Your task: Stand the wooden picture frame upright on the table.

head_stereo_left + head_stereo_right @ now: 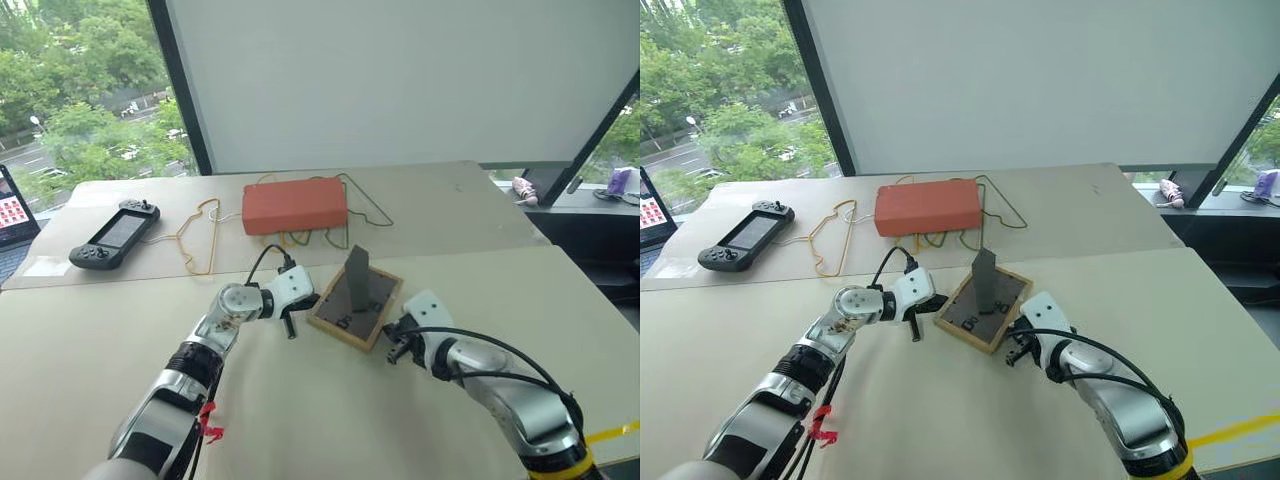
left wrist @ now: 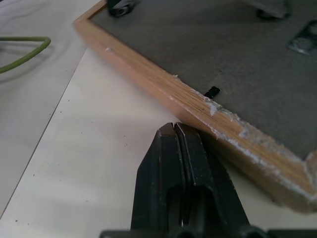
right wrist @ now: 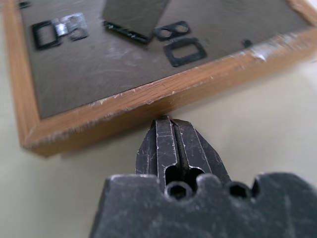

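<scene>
Between shut end effectors, face-down wooden picture frame

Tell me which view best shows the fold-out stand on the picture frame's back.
The left eye view: the fold-out stand rises clear of the wooden picture frame, lying face down. The right eye view shows the same. The right wrist view catches its lower end; the left wrist view shows the frame's edge and grey back.

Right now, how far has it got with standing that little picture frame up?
Done: the wooden picture frame lies face down on the table, and its fold-out stand already sticks up from the dark back. In hand: the left gripper and right gripper, jaws shut and holding nothing, sit at opposite edges of the frame. Left: tipping it upright onto that stand.
</scene>
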Available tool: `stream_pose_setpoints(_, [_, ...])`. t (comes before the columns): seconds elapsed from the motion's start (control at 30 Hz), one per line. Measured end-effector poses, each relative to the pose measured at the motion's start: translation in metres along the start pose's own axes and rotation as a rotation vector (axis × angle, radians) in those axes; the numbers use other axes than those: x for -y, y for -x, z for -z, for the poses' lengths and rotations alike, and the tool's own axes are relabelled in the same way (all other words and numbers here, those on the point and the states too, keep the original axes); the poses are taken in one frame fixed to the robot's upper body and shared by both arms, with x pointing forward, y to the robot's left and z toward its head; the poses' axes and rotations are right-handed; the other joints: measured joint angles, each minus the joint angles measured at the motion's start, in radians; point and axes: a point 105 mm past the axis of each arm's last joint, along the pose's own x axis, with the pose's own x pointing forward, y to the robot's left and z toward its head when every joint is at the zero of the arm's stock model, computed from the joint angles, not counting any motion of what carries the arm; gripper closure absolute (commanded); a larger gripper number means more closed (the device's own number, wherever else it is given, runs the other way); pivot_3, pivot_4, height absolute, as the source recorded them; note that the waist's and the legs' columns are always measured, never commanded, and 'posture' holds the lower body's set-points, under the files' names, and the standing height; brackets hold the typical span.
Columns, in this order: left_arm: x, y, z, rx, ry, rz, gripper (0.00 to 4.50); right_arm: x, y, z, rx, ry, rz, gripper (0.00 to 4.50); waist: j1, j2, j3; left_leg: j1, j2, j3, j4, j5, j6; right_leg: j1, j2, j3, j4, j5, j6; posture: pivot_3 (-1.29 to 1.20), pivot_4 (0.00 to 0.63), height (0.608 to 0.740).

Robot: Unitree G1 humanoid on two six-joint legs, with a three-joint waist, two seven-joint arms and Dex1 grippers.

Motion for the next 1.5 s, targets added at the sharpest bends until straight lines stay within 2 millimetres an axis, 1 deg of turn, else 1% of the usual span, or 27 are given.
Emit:
stream_pose_setpoints(0.07, [0.002,0.009,0.004,-0.013,-0.003,0.006,4.44,-0.003,-0.003,-0.003,0.000,0.020,-0.013,4.50,-0.005,0.000,0.000,0.000,0.000,0.000,0.000,0.000,0.000,-0.001,0.000,0.000,0.001,0.000,0.000,0.00,0.150,0.740])
stream_pose_setpoints(0.1, [0.004,0.017,0.007,-0.020,-0.005,0.008,4.44,-0.007,-0.005,-0.005,0.000,0.040,-0.028,4.50,-0.016,0.001,0.000,0.001,0.000,0.000,-0.001,0.000,0.000,-0.001,0.000,0.000,0.002,0.000,0.000,0.00,0.150,0.740])
stream_pose_setpoints(0.2, [0.013,0.040,0.015,-0.048,-0.001,0.010,4.44,-0.023,-0.010,-0.009,-0.001,0.094,-0.095,4.50,-0.040,0.001,-0.001,0.003,0.000,-0.001,-0.002,-0.001,0.002,-0.002,0.001,0.000,0.003,-0.001,0.000,0.00,0.150,0.740])
stream_pose_setpoints(0.23, [0.019,0.049,0.020,-0.063,0.015,0.005,4.44,-0.029,-0.010,-0.011,0.000,0.111,-0.126,4.50,-0.047,0.001,-0.001,0.003,0.000,-0.001,-0.002,-0.002,0.003,-0.002,0.001,0.000,0.003,-0.001,0.001,0.00,0.150,0.740])
stream_pose_setpoints(0.27, [0.022,0.058,0.021,-0.071,0.020,0.000,4.44,-0.037,-0.010,-0.012,0.003,0.124,-0.157,4.50,-0.053,0.001,-0.001,0.004,0.000,-0.001,-0.003,-0.002,0.004,-0.003,0.001,0.000,0.004,-0.001,0.001,0.00,0.150,0.740])
stream_pose_setpoints(0.33, [0.035,0.076,0.028,-0.104,0.051,-0.004,4.44,-0.052,-0.006,-0.011,0.000,0.143,-0.232,4.50,-0.058,0.002,-0.001,0.006,0.000,-0.001,-0.003,-0.004,0.007,-0.003,0.001,0.001,0.004,-0.001,0.000,0.00,0.150,0.740])
stream_pose_setpoints(0.37, [0.040,0.082,0.028,-0.116,0.055,-0.005,4.44,-0.058,-0.003,-0.010,-0.003,0.157,-0.263,4.50,-0.057,0.002,-0.001,0.006,0.000,-0.001,-0.003,-0.005,0.009,-0.003,0.001,0.001,0.004,-0.002,0.000,0.00,0.150,0.740])
stream_pose_setpoints(0.43, [0.054,0.096,0.031,-0.143,0.092,-0.012,4.44,-0.070,0.004,-0.007,-0.015,0.173,-0.336,4.50,-0.055,0.002,-0.002,0.007,0.000,-0.001,-0.003,-0.010,0.017,-0.002,0.001,0.001,0.005,-0.002,0.000,0.00,0.150,0.740])
stream_pose_setpoints(0.47, [0.061,0.101,0.032,-0.153,0.113,-0.011,4.44,-0.074,0.006,-0.005,-0.018,0.166,-0.364,4.50,-0.053,0.002,-0.002,0.008,0.000,-0.001,-0.003,-0.010,0.018,-0.002,0.001,0.001,0.005,-0.002,0.000,0.00,0.150,0.740])
stream_pose_setpoints(0.53, [0.073,0.111,0.033,-0.170,0.153,-0.022,4.44,-0.078,0.008,-0.004,-0.023,0.165,-0.401,4.50,-0.052,0.003,-0.003,0.008,0.000,0.000,-0.003,-0.010,0.019,-0.002,0.001,0.001,0.005,-0.002,0.000,0.00,0.150,0.740])
stream_pose_setpoints(0.63, [0.089,0.118,0.033,-0.183,0.186,-0.012,4.44,-0.078,0.009,-0.003,-0.041,0.187,-0.427,4.50,-0.046,0.005,-0.005,0.010,0.000,0.000,-0.003,-0.011,0.019,-0.001,0.001,0.001,0.005,-0.003,-0.001,0.00,0.150,0.740])
stream_pose_setpoints(0.77, [0.096,0.121,0.033,-0.198,0.192,-0.010,4.44,-0.077,0.006,-0.001,-0.059,0.210,-0.440,4.50,-0.036,0.007,-0.006,0.010,0.001,0.000,-0.004,-0.011,0.020,0.001,0.002,0.002,0.005,-0.004,-0.002,0.00,0.150,0.740])
stream_pose_setpoints(1.0, [0.094,0.115,0.031,-0.194,0.209,-0.029,4.44,-0.073,-0.002,-0.002,-0.073,0.224,-0.421,4.50,-0.029,0.010,-0.013,0.013,0.001,0.000,-0.003,-0.010,0.018,0.005,0.003,0.003,0.006,-0.004,-0.002,0.00,0.150,0.740])
stream_pose_setpoints(1.03, [0.092,0.113,0.032,-0.194,0.215,-0.028,4.44,-0.073,-0.005,-0.003,-0.071,0.221,-0.413,4.50,-0.028,0.010,-0.014,0.014,0.001,0.000,-0.003,-0.010,0.017,0.007,0.003,0.003,0.006,-0.004,-0.002,0.00,0.150,0.740])
stream_pose_setpoints(1.13, [0.091,0.108,0.032,-0.195,0.226,-0.021,4.44,-0.068,-0.017,-0.007,-0.070,0.213,-0.374,4.50,-0.027,0.010,-0.015,0.022,0.001,0.000,-0.003,-0.010,0.017,0.016,0.003,0.002,0.006,-0.009,0.005,0.00,0.150,0.740])
stream_pose_setpoints(1.23, [0.090,0.106,0.032,-0.195,0.228,-0.010,4.44,-0.068,-0.025,-0.012,-0.064,0.213,-0.367,4.50,-0.027,0.010,-0.015,0.024,0.001,0.000,-0.003,-0.010,0.017,0.017,0.003,0.003,0.006,-0.010,0.006,0.00,0.150,0.740])
stream_pose_setpoints(1.43, [0.091,0.106,0.029,-0.193,0.220,0.018,4.44,-0.068,-0.025,-0.012,-0.069,0.205,-0.360,4.50,-0.022,0.011,-0.015,0.023,0.001,-0.001,-0.003,-0.009,0.017,0.016,0.003,0.003,0.005,-0.010,0.006,0.00,0.150,0.740])
stream_pose_setpoints(1.5, [0.090,0.106,0.030,-0.191,0.218,0.024,4.44,-0.065,-0.019,-0.009,-0.071,0.204,-0.353,4.50,-0.016,0.011,-0.015,0.022,0.001,-0.001,-0.004,-0.010,0.017,0.015,0.003,0.002,0.005,-0.010,0.006,0.00,0.150,0.740])
